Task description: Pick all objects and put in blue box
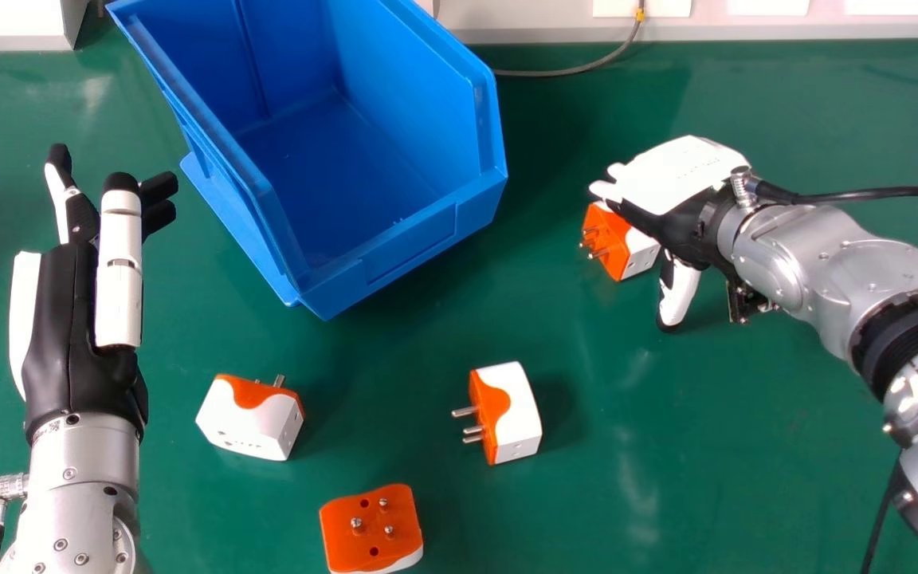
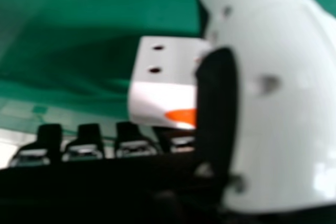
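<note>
My right hand (image 1: 678,187) is over and beside an orange and white plug adapter (image 1: 617,241), its fingers extended past the adapter and its thumb apart on the near side. In the right hand view, the adapter (image 2: 163,80) lies between the fingertips and the thumb of my right hand (image 2: 273,93). Three more adapters rest on the table: one at left (image 1: 252,418), one in the middle (image 1: 507,414) and one near the front edge (image 1: 371,526) with its pins up. The blue box (image 1: 419,239) has a bare floor. At the left, my left hand (image 1: 68,319) has relaxed fingers.
A grey cable (image 1: 570,72) lies behind the blue box on the green table (image 1: 746,446). Pale equipment (image 1: 746,24) lines the table's far edge.
</note>
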Motion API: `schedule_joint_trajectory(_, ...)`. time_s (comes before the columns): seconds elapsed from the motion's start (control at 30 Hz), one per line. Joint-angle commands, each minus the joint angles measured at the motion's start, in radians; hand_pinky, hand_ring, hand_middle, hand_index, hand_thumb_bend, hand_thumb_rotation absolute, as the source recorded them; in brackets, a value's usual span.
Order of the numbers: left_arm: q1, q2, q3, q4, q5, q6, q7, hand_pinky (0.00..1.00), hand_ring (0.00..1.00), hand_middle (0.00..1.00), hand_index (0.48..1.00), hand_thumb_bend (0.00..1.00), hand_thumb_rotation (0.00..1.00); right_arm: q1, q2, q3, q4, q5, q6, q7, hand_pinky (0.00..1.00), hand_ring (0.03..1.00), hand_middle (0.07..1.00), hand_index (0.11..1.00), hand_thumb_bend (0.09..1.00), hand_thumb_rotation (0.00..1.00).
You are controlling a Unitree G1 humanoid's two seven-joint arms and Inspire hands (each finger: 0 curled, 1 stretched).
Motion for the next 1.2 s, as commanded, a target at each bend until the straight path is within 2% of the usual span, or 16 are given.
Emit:
schedule_joint_trajectory(0.0,0.000,0.006,0.002,-0.030,0.007,-0.015,0.004,0.99,0.85,0.84,1.000,0.22,1.00,-0.048,-0.004,-0.004,-0.003,0.010,0.004,-0.025,0.96,0.994,0.994,0.952,0.594,0.19)
schedule_joint_trajectory(0.37,0.003,0.005,0.001,-0.030,0.010,-0.017,0.004,0.99,0.85,0.84,1.000,0.22,1.00,-0.053,-0.004,0.000,0.005,0.013,-0.009,-0.044,0.94,0.974,0.973,0.941,0.579,0.16)
schedule_joint_trajectory(0.7,0.011,0.002,0.003,-0.032,0.007,-0.022,0.004,0.99,0.85,0.84,1.000,0.22,1.00,-0.068,0.016,0.004,0.026,0.012,0.004,-0.077,0.93,0.963,0.960,0.927,0.539,0.13)
schedule_joint_trajectory(0.83,0.017,0.001,0.003,-0.045,0.004,-0.015,0.003,0.99,0.85,0.84,1.000,0.22,1.00,-0.066,0.021,0.000,0.040,0.019,0.000,-0.090,0.92,0.960,0.957,0.916,0.461,0.11)
schedule_joint_trajectory(0.93,0.017,0.001,0.003,-0.045,0.004,-0.016,0.002,0.99,0.85,0.84,1.000,0.22,1.00,-0.065,0.022,-0.005,0.046,0.027,-0.003,-0.103,0.91,0.955,0.950,0.907,0.380,0.15)
schedule_joint_trajectory(1.17,0.021,0.000,0.001,-0.048,0.007,-0.019,0.003,0.98,0.85,0.83,1.000,0.23,1.00,-0.070,0.035,-0.013,0.058,0.039,0.008,-0.104,0.89,0.940,0.930,0.880,0.341,0.14)
